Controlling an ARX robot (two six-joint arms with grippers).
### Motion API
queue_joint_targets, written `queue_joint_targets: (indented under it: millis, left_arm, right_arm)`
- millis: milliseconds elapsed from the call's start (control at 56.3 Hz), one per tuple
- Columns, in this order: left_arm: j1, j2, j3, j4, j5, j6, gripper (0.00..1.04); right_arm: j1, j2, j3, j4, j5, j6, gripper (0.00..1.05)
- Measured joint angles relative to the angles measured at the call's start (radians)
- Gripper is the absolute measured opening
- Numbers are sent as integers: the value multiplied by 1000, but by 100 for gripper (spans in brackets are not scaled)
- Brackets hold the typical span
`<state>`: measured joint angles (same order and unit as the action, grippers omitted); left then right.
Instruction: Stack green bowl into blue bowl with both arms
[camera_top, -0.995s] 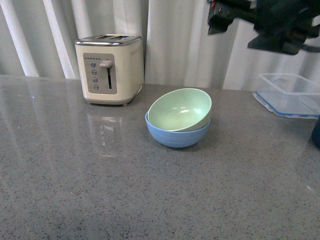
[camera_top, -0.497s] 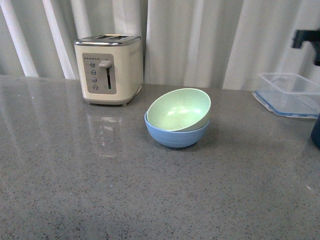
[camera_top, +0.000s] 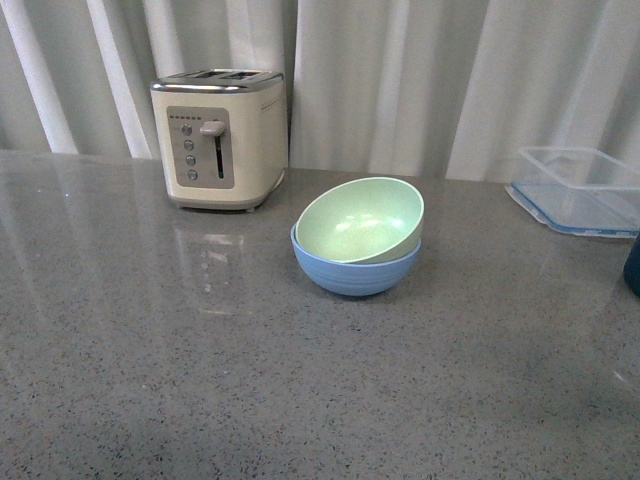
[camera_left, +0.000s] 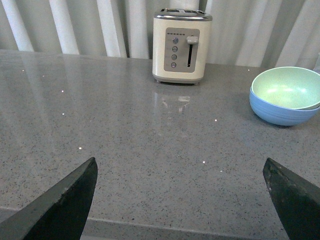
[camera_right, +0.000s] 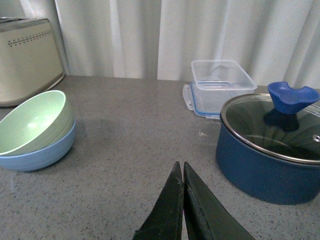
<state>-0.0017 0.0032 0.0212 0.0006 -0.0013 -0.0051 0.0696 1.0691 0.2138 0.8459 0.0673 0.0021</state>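
Note:
The pale green bowl (camera_top: 360, 219) sits tilted inside the light blue bowl (camera_top: 352, 271) at the middle of the grey counter. Both also show in the left wrist view, green bowl (camera_left: 287, 88) in blue bowl (camera_left: 280, 112), and in the right wrist view, green bowl (camera_right: 31, 121) in blue bowl (camera_right: 42, 152). Neither arm shows in the front view. My left gripper (camera_left: 180, 167) is open and empty, low over the counter's near edge, well away from the bowls. My right gripper (camera_right: 180, 165) is shut and empty, to the right of the bowls.
A cream toaster (camera_top: 219, 138) stands behind and left of the bowls. A clear plastic container (camera_top: 578, 188) lies at the back right. A dark blue pot with a glass lid (camera_right: 270, 147) stands on the right, close to my right gripper.
The right arm, high at the upper right a second ago, has moved off to the right and out of the front view. The bowls have not moved.

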Motion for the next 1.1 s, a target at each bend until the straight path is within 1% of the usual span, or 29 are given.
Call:
queue_joint_targets:
  millis: [53, 142, 515, 622, 1101]
  left_arm:
    - [0, 0, 0, 0, 0, 0, 98]
    - [0, 0, 0, 0, 0, 0, 98]
    - [0, 0, 0, 0, 0, 0, 98]
    - [0, 0, 0, 0, 0, 0, 98]
    - [0, 0, 0, 0, 0, 0, 98]
  right_arm:
    - [-32, -32, -22, -10, -54, 0, 1]
    - [-63, -87, -58, -31, -60, 0, 1]
    - [-68, -302, -146, -156, -66, 0, 1]
    - [-68, -324, -188, -124, -65, 0, 1]
    - [-68, -625, -209, -404, -66, 0, 1]
